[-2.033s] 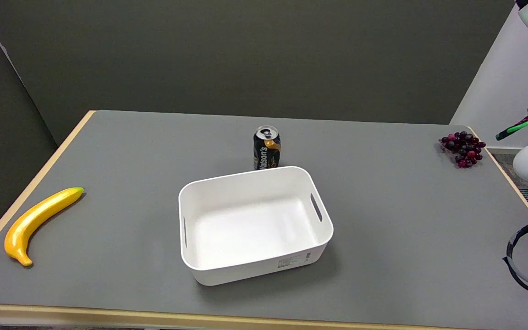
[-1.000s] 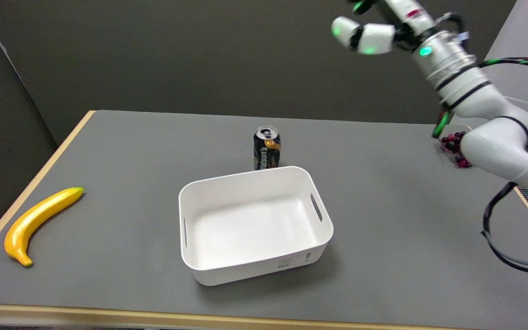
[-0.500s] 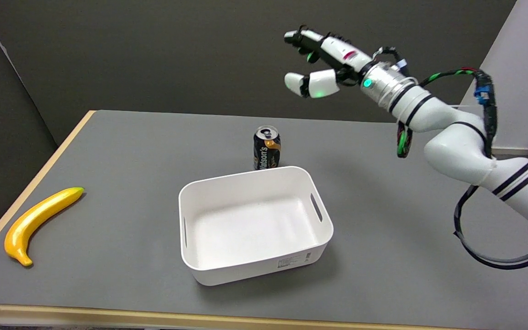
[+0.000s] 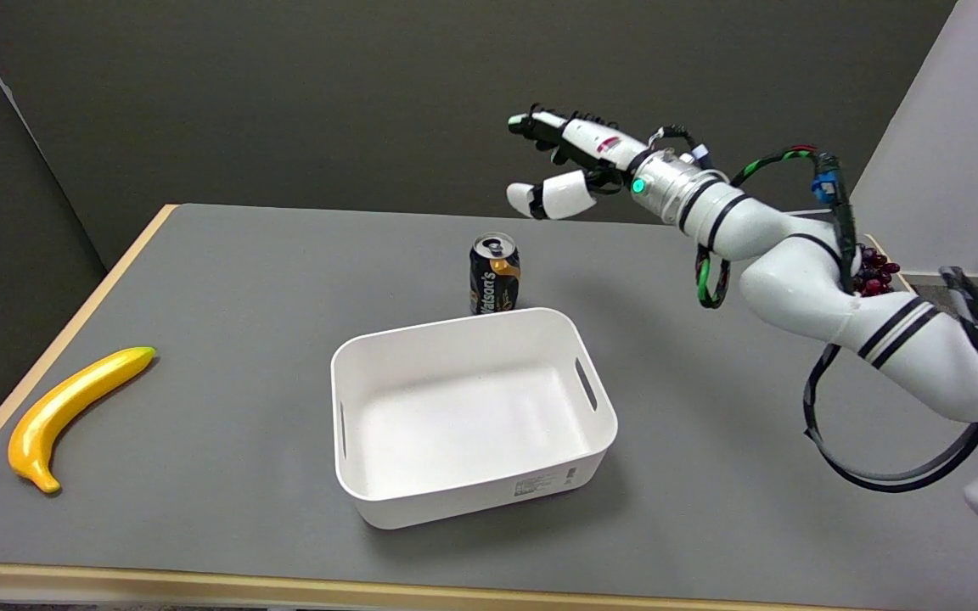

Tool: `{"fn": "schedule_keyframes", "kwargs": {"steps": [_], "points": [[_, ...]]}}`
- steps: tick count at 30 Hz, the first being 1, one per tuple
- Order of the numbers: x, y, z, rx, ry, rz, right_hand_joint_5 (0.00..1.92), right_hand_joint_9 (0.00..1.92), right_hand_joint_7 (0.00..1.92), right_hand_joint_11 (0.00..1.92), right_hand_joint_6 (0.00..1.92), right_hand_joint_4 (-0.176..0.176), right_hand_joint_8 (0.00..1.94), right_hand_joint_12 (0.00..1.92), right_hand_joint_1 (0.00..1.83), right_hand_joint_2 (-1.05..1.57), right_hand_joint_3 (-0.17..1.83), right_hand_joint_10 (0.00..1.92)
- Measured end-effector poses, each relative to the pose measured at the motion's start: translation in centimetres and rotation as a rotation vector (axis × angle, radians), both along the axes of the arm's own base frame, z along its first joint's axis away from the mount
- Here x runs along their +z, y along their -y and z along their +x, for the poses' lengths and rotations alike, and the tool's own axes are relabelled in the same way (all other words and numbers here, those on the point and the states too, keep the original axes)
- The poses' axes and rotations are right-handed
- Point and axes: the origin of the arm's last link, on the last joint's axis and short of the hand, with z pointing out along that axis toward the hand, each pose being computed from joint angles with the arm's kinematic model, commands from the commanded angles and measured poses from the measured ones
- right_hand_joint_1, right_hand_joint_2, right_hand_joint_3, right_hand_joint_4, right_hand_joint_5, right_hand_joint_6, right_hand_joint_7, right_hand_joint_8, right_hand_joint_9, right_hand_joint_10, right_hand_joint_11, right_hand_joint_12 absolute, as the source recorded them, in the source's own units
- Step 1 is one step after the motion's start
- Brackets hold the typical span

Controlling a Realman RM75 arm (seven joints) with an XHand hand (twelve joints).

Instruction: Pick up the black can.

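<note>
The black can (image 4: 494, 274) stands upright on the grey desk (image 4: 226, 280), just behind the far wall of the white bin (image 4: 465, 413). Left of the bin, a yellow banana (image 4: 71, 412) lies near the desk edge. Beyond the can, above and right of it, the right hand (image 4: 570, 164) hangs in the air, fingers (image 4: 550, 197) spread apart, holding nothing. Purple grapes (image 4: 873, 273) peek out behind the arm.

The right arm (image 4: 803, 280) is built of glossy white rounded segments ringed with thin black bands, with a silver metallic wrist collar carrying a small green light. Its black-and-white many-fingered hand (image 4: 570, 165) has white finger shells over black parts. Black cable loops beside the arm, with green-and-red braided wire and a blue connector.
</note>
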Motion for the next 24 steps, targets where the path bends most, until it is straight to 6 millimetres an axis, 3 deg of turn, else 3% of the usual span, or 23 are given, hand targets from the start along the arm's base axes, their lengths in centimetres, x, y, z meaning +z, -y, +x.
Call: {"fn": "schedule_keyframes", "kwargs": {"steps": [21, 24], "points": [[-2.3, 1.4, -5.3, -0.134, 0.022, -0.002, 0.1, 0.13, 0.16, 0.11, 0.32, 0.018, 0.26, 1.26, 0.51, 0.63, 0.88, 0.66], [-2.5, 1.5, -5.8, -0.145, 0.034, -0.003, 0.12, 0.12, 0.16, 0.01, 0.33, 0.012, 0.27, 1.15, 0.51, 0.62, 0.89, 0.66]]}}
